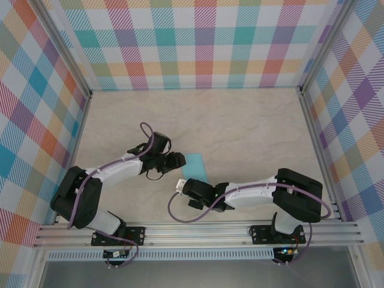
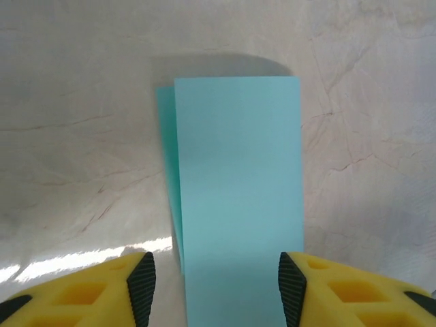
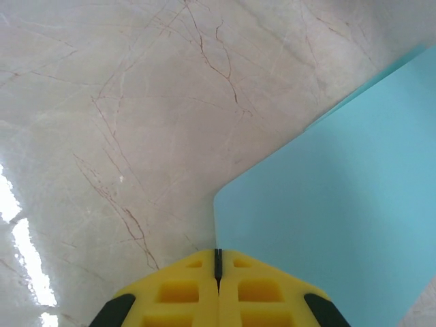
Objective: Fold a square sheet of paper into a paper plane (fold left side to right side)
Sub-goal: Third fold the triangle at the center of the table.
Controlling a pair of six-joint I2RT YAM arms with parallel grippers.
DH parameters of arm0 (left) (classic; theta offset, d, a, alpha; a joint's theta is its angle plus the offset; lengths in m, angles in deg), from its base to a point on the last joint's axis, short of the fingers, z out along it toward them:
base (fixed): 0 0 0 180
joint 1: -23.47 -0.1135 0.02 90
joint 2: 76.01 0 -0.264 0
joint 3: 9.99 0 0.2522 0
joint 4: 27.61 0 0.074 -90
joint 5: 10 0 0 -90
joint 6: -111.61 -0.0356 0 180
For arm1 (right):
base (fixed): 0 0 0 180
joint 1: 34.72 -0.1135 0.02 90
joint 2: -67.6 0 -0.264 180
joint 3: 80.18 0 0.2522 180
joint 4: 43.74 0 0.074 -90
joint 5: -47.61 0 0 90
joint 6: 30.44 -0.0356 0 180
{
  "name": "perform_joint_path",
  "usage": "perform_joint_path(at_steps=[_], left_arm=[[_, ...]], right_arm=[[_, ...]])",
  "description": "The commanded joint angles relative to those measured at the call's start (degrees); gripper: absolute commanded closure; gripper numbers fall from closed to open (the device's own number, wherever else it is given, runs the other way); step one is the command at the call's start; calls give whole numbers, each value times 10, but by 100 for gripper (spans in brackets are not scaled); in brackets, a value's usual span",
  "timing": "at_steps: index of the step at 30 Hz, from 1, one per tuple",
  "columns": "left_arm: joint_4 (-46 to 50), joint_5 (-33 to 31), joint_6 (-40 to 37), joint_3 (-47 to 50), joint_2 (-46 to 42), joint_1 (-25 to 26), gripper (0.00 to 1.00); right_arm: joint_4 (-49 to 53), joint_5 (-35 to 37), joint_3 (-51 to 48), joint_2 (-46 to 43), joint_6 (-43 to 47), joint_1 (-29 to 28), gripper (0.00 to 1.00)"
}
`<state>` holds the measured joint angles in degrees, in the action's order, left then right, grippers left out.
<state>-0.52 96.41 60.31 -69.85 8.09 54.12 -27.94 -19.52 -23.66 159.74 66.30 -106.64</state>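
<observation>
- Left gripper [image 2: 216, 289]: released, jaws apart. Its black pads [image 2: 141, 289] stand on either side of the sheet of paper [image 2: 238, 191] without visibly touching it.
- Right gripper [image 3: 218, 262]: clenched, the 2 fingers meeting along 1 seam. The sheet's near edge runs straight down to that seam. Whether the paper is pinched there or only pressed cannot be told.
- Sheet of paper: teal, on the desk [image 2: 82, 136] between the 2 grippers, doubled into a tall rectangle of 2 layers. A thin strip of the lower layer peeks out along 1 long side, so the edges sit slightly out of line.
- Step in hand, as judged: setting the crease of the half-fold, left side over right.
- Handling note: the paper is thin and will likely slide on the smooth desk, so have 1 gripper hold it down while the other runs along the folded edge.
- Handling note: square up the peeking strip before pressing hard, since a crooked centre crease would carry into every later fold.
- Handling note: press low and flat to avoid crumpling a corner.
- Desk: pale, marbled, glossy.
</observation>
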Motion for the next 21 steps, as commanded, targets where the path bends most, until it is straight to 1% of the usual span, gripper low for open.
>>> perform_joint_path(at_steps=[1,3,4,8,11,14,21], left_arm=[[46,-6,-35,-23,-17,-8,52],[31,29,-41,-37,5,-7,62],[6,48,-45,-49,24,-5,67],[-7,87,-64,-109,112,5,79],[-16,106,-71,-149,164,14,83],[-2,104,-86,-188,210,25,85],[10,95,-96,-220,284,34,88]], right_arm=[[3,-40,-12,-24,-33,11,100],[3,-45,-14,-29,-36,15,100],[3,-47,-13,-31,-37,16,100],[2,-58,-15,-35,-40,26,100],[3,-65,-16,-34,-40,31,100],[2,-76,-16,-33,-42,38,100],[3,-104,-18,-39,-48,54,100]])
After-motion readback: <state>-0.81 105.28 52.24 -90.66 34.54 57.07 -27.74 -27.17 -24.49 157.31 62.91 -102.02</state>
